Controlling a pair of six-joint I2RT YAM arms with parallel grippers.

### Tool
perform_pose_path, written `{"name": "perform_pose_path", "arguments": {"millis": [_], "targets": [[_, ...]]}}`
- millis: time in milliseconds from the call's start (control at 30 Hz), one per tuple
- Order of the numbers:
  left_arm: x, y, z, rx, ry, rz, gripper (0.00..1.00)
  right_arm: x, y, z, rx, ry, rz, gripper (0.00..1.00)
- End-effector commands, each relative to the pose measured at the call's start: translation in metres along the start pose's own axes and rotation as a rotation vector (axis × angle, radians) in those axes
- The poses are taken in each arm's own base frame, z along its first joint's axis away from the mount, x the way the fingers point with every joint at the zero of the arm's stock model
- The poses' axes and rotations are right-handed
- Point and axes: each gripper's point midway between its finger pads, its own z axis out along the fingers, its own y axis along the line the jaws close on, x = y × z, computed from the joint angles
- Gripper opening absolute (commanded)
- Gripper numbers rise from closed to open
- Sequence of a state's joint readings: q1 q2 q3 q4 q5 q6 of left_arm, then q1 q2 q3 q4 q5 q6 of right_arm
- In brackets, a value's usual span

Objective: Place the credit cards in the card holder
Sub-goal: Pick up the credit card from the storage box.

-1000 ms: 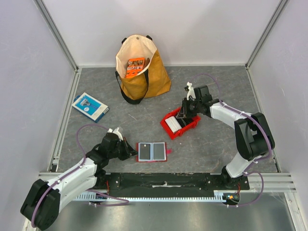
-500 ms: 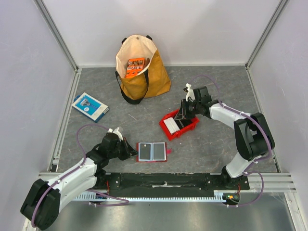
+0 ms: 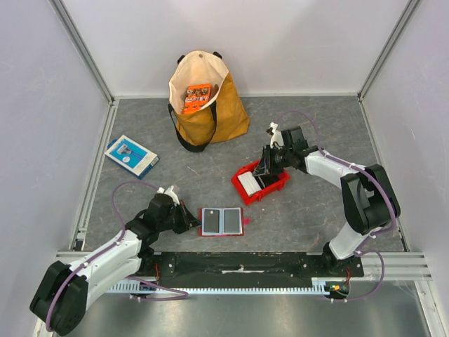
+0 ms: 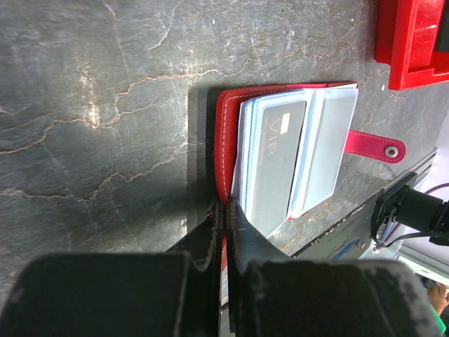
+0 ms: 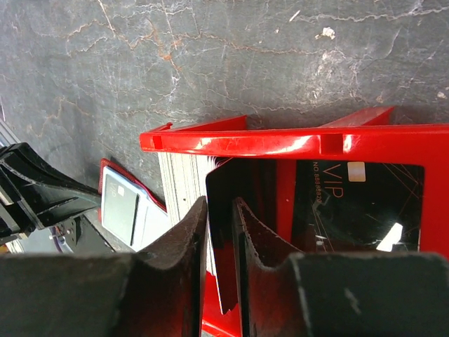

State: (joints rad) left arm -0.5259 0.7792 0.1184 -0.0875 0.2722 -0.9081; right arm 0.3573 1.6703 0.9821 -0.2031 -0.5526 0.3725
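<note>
The card holder (image 3: 222, 220) lies open near the front edge, a red wallet with a dark credit card (image 4: 277, 161) in its left pocket. My left gripper (image 3: 193, 221) is shut on the wallet's red left cover (image 4: 223, 140); the fingertips (image 4: 228, 203) pinch its edge. My right gripper (image 3: 265, 170) reaches into the red bin (image 3: 280, 184). Its jaws (image 5: 219, 203) stand a little apart, open, with an upright dark card (image 5: 224, 179) between them. A stack of whitish cards (image 5: 181, 175) stands just left of it, and a dark VIP card (image 5: 358, 203) lies in the bin.
A yellow tote bag (image 3: 203, 105) holding an orange packet (image 3: 197, 97) stands at the back. A blue-and-white flat box (image 3: 131, 155) lies at the left. Metal frame rails border the mat on both sides.
The right gripper and the red bin have shifted slightly toward the front. The left arm and the wallet have not moved.
</note>
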Motion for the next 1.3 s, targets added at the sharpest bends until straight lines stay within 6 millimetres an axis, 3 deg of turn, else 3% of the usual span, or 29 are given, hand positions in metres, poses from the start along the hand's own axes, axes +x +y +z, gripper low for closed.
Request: {"name": "perform_pose_path", "arguments": {"millis": [0, 533, 1267], "targets": [[-0.008, -0.016, -0.001, 0.052, -0.014, 0.025, 0.02, 0.001, 0.015, -0.002, -0.072, 0.006, -0.001, 0.26], [-0.007, -0.016, -0.001, 0.053, -0.006, 0.024, 0.02, 0.011, 0.016, 0.003, -0.105, 0.037, 0.011, 0.29], [-0.007, -0.016, -0.001, 0.055, -0.005, 0.026, 0.02, 0.002, 0.028, -0.002, -0.147, 0.024, 0.001, 0.26]]}}
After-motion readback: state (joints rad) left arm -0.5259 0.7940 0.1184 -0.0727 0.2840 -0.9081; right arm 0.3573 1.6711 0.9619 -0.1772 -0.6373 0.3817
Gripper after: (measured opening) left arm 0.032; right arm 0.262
